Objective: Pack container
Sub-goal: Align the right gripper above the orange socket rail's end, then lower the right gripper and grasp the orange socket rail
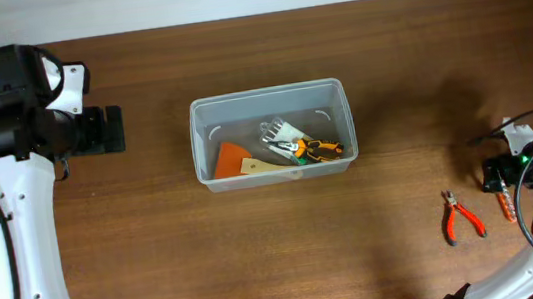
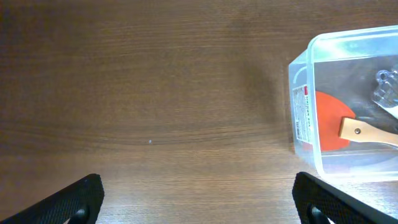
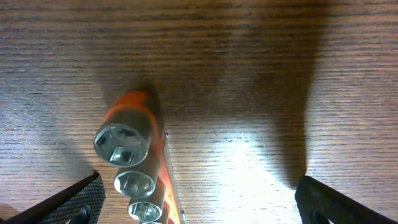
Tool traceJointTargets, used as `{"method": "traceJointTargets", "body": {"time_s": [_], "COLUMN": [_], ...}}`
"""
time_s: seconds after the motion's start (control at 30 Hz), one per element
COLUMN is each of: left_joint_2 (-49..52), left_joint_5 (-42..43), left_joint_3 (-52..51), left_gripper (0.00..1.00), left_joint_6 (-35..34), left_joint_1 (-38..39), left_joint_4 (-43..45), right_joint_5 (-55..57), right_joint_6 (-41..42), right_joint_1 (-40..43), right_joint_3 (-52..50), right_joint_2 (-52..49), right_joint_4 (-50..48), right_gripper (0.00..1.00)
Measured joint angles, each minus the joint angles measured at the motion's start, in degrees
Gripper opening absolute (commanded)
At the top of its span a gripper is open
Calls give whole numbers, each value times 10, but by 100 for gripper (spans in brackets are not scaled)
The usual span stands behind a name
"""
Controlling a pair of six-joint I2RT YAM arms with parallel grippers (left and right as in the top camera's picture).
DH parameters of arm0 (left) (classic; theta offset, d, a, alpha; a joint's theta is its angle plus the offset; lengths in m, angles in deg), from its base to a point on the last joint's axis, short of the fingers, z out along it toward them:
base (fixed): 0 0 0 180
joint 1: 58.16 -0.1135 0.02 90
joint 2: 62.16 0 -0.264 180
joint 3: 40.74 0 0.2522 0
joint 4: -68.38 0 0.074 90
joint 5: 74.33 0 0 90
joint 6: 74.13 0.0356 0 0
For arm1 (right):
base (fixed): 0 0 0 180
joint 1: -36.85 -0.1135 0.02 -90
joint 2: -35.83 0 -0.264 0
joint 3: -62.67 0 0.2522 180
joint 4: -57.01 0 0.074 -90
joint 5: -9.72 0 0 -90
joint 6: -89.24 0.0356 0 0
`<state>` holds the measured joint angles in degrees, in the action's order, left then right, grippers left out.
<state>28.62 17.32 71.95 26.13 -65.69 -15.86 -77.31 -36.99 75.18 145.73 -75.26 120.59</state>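
The container [image 1: 265, 93] is a clear plastic tub at the middle of the table. It holds an orange scraper with a wooden handle [image 1: 235, 160], a clear plastic piece and orange-black pliers [image 1: 319, 148]. My left gripper [image 1: 103, 129] is open and empty, left of the tub. In the left wrist view its fingers [image 2: 199, 199] spread over bare wood, with the container [image 2: 301, 112] at the right. My right gripper [image 1: 499, 176] is open at the far right, over an orange socket rail [image 1: 506, 205]. In the right wrist view the sockets [image 3: 134, 168] lie between the open fingers [image 3: 199, 199], nearer the left one.
Red-handled pliers [image 1: 461, 218] lie on the table left of the socket rail. The table's far edge runs along the top of the overhead view.
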Motion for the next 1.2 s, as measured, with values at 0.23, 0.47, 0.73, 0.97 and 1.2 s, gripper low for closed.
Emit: {"method": "traceJointTargets", "body": {"time_s": [0.23,0.47,0.73,0.97,1.2], "left_joint_2": [0,0,0,0,0], "left_joint_5": [0,0,0,0,0], "left_joint_3": [0,0,0,0,0], "left_gripper": [99,99,99,99,99], "left_joint_6": [0,0,0,0,0], "left_joint_1": [0,0,0,0,0], "left_joint_4": [0,0,0,0,0], "right_joint_5": [-9,-13,-13,-12,-12], "right_joint_6": [1,3,3,4,6], "right_joint_1": [1,1,1,1,1], "right_joint_3": [-2,-2,-2,-2,-2], "right_joint_2": [0,0,0,0,0], "right_joint_4": [0,3,4,5,7], "right_gripper": [99,99,97,71,64]}}
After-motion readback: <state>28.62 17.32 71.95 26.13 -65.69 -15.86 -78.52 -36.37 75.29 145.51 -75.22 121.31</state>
